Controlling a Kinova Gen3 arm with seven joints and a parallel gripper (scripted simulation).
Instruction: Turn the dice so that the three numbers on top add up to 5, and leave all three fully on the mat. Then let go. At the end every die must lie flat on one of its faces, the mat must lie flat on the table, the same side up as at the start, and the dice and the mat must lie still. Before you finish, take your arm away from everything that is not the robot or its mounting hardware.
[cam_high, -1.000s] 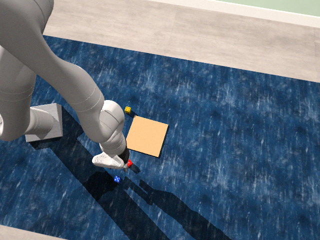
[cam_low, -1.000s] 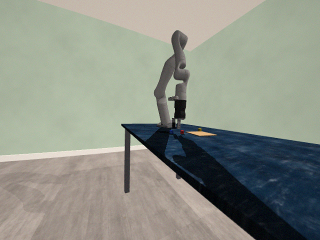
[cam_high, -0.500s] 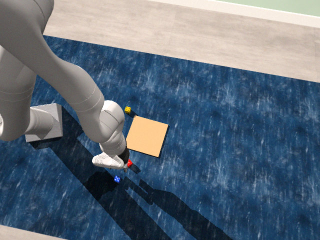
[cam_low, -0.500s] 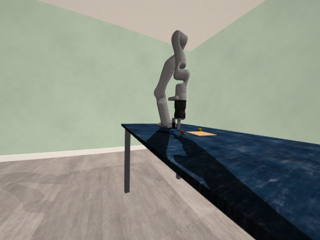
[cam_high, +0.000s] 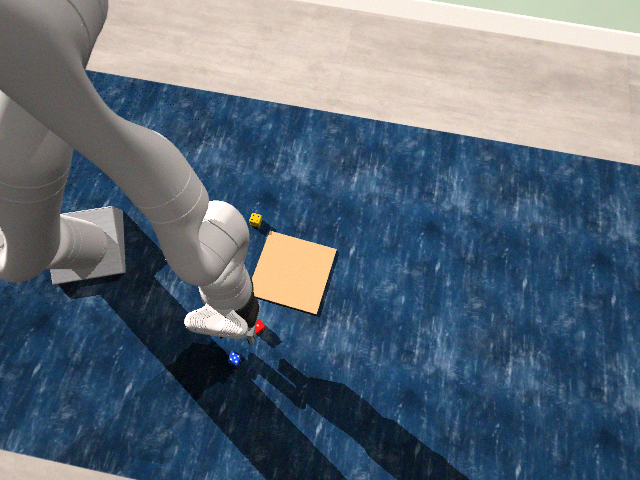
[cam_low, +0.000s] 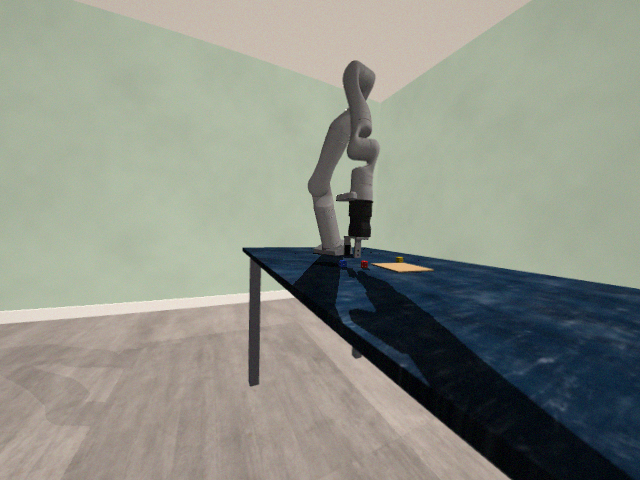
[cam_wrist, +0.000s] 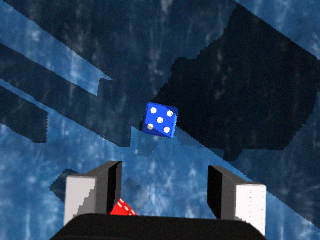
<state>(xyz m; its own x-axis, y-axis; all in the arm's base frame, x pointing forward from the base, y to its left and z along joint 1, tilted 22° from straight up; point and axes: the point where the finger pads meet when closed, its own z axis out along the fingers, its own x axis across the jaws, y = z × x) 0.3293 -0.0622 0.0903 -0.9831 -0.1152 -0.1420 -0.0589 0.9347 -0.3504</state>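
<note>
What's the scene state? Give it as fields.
pincer: open, empty, low over the table, near the red die
red die: on the table, off the mat
blue die: on the table, off the mat, five up
yellow die: on the table, beside a mat corner
mat: flat, no dice on it

Bare test room, pale green walls, grey plank floor, single blue table, mounted robot arm
</note>
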